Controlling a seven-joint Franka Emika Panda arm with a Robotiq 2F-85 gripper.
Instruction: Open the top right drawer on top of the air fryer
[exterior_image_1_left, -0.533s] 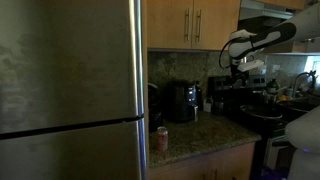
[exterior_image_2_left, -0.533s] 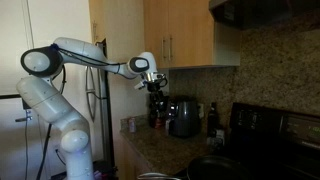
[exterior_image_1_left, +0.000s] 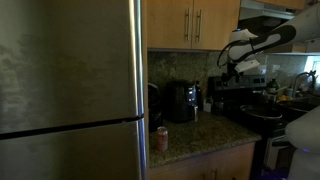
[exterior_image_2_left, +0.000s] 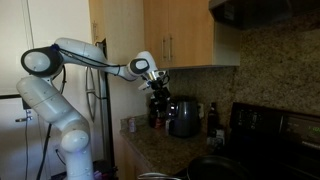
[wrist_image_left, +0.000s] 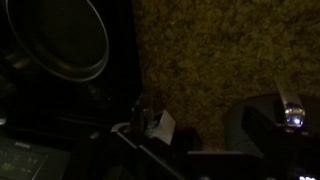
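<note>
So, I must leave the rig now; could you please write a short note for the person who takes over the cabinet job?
Hand: hangs under the cabinets and above the counter. Nothing is seen in it; it is open.
Top right drawer: shut. Its handle is higher than the hand and untouched.
Air fryer: on the counter, under that drawer.
Done: nothing yet.
Left: raise the hand to the handle, grip it, pull open.

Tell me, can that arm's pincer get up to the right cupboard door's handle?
Probably yes: the pincer hangs in open air just below the cupboard door, and nothing stands between it and the handle.
</note>
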